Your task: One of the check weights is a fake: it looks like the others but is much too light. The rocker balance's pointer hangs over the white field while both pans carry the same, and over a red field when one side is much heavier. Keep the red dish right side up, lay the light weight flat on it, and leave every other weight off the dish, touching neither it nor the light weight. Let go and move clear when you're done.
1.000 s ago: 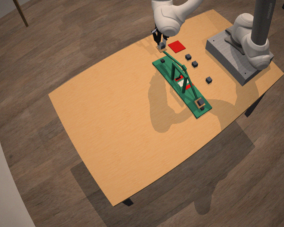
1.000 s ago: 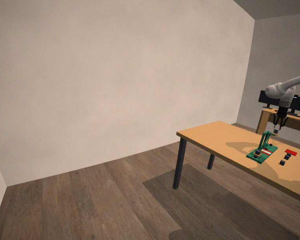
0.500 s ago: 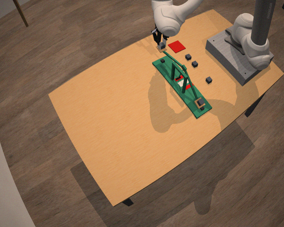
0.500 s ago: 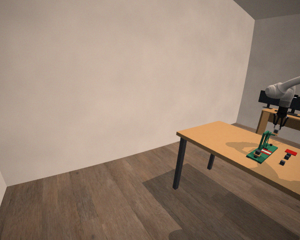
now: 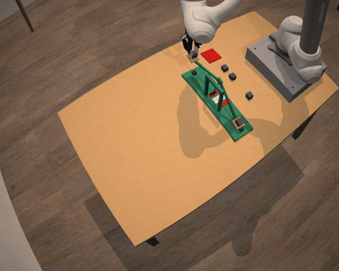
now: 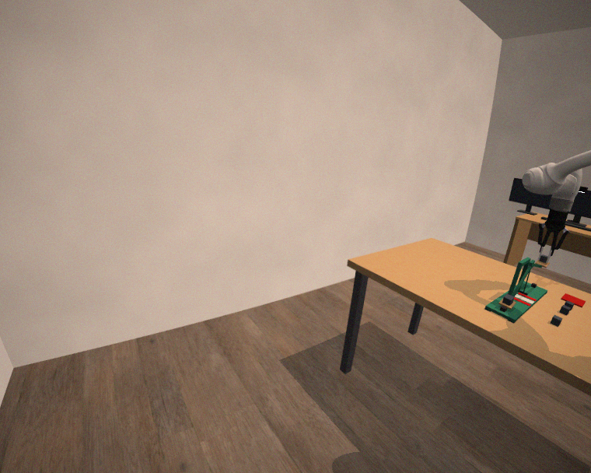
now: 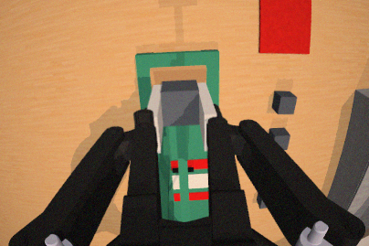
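Note:
The green rocker balance (image 5: 217, 99) stands on the table, its beam tilted. The near pan is down and carries a dark grey weight (image 5: 239, 122). The far pan (image 5: 193, 59) is raised. My gripper (image 5: 192, 54) is above that far pan, shut on a grey weight (image 7: 181, 101) that sits on or just above the pan; I cannot tell which. The pointer (image 5: 212, 93) hangs over a red field. The flat red dish (image 5: 210, 55) lies right side up just right of my gripper and also shows in the wrist view (image 7: 284, 23). It holds nothing.
Three loose weights lie on the table right of the balance (image 5: 224, 68) (image 5: 232, 76) (image 5: 249, 95). A small dark block (image 5: 193, 72) sits on the balance base under the raised pan. The arm's grey mount (image 5: 277, 67) stands at the right edge.

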`<action>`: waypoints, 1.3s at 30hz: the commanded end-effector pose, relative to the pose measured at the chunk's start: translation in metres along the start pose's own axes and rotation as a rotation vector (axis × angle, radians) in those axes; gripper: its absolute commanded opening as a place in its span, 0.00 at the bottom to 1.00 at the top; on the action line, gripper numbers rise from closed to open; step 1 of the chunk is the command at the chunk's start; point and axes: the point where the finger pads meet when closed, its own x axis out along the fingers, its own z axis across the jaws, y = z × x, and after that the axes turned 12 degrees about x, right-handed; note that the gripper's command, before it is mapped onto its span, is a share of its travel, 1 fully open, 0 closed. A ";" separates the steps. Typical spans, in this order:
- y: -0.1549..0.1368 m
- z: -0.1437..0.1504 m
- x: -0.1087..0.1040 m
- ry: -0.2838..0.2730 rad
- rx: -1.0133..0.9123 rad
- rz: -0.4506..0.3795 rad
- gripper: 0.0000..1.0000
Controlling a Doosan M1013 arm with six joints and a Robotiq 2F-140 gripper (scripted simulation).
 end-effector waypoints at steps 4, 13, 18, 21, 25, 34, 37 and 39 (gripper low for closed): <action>-0.001 -0.005 0.001 0.007 0.003 -0.002 0.24; -0.001 -0.005 0.001 0.007 0.003 -0.002 0.24; -0.001 -0.005 0.002 0.007 0.003 -0.002 0.24; -0.001 -0.005 0.002 0.007 0.003 -0.002 0.24; -0.001 -0.005 0.002 0.007 0.003 -0.002 0.24; -0.002 -0.005 0.005 0.007 0.003 -0.002 0.24; -0.002 -0.005 0.008 0.007 0.003 -0.002 0.24; -0.002 -0.005 0.009 0.007 0.003 -0.002 0.24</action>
